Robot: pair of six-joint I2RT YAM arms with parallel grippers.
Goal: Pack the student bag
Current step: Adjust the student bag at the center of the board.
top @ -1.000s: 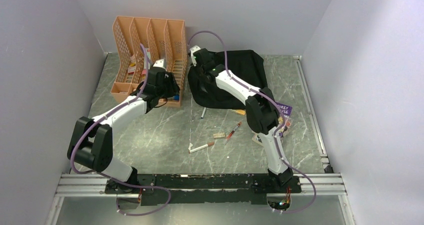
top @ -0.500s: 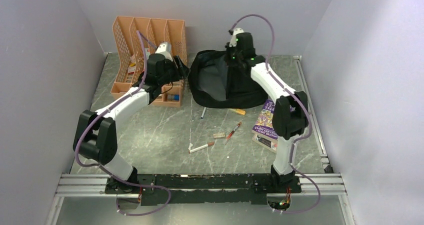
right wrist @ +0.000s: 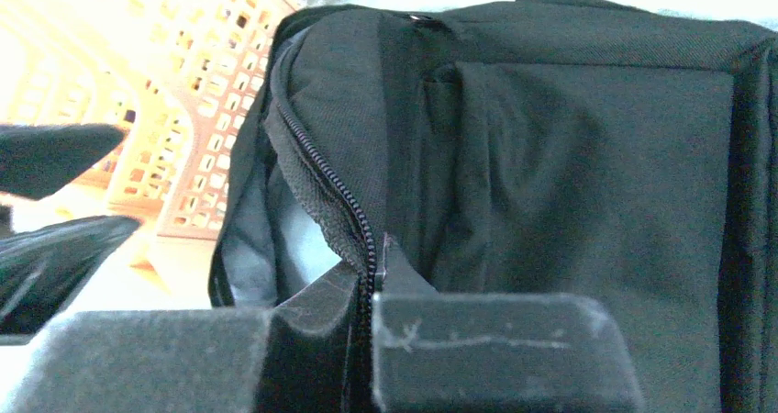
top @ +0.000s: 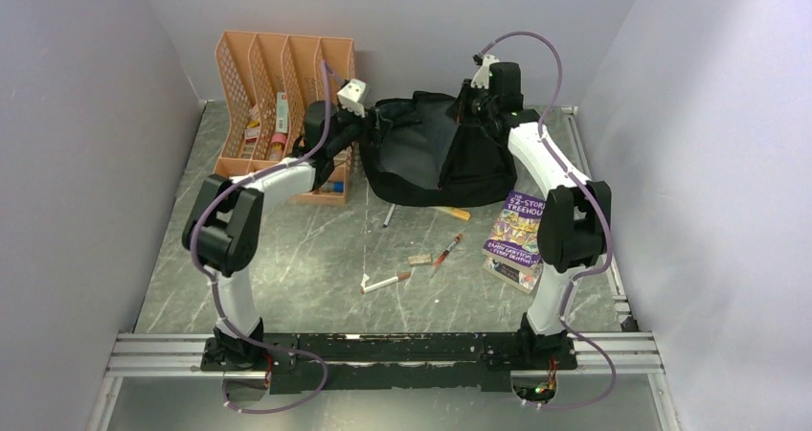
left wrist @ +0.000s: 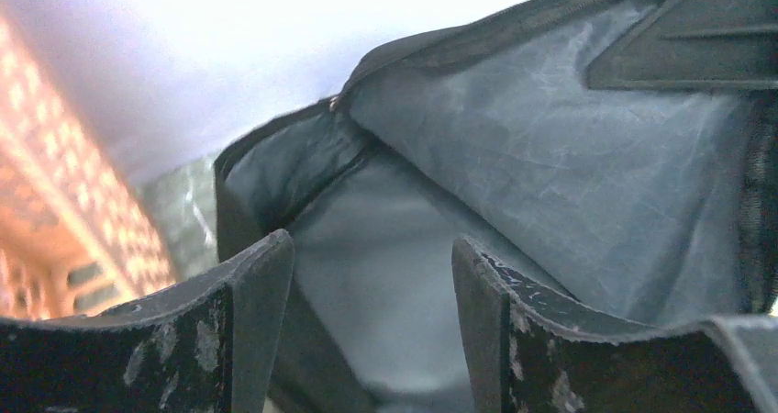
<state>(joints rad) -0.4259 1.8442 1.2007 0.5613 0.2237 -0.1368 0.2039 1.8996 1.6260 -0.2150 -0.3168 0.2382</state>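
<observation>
The black student bag (top: 436, 158) stands at the back of the table with its mouth held open, grey lining showing. My right gripper (top: 476, 105) is shut on the bag's zipper edge (right wrist: 362, 220) and holds it up at the right rim. In the right wrist view the gripper (right wrist: 370, 280) has the zipper pinched between its jaws. My left gripper (top: 369, 129) is open at the bag's left rim. In the left wrist view the gripper (left wrist: 372, 257) has its fingers (left wrist: 257, 284) apart, and the grey lining (left wrist: 514, 156) fills the space beyond them.
An orange file organizer (top: 287, 96) stands just left of the bag, close to my left arm. A purple book (top: 522, 228) lies right of centre. Pens (top: 446, 251), a white marker (top: 386, 282), an orange pen (top: 450, 213) and a small eraser (top: 419, 259) lie in front of the bag.
My right gripper has moved right and back with the bag's edge, pulling the mouth wider and uncovering the book. My left gripper has moved right from the organizer to the bag's left rim.
</observation>
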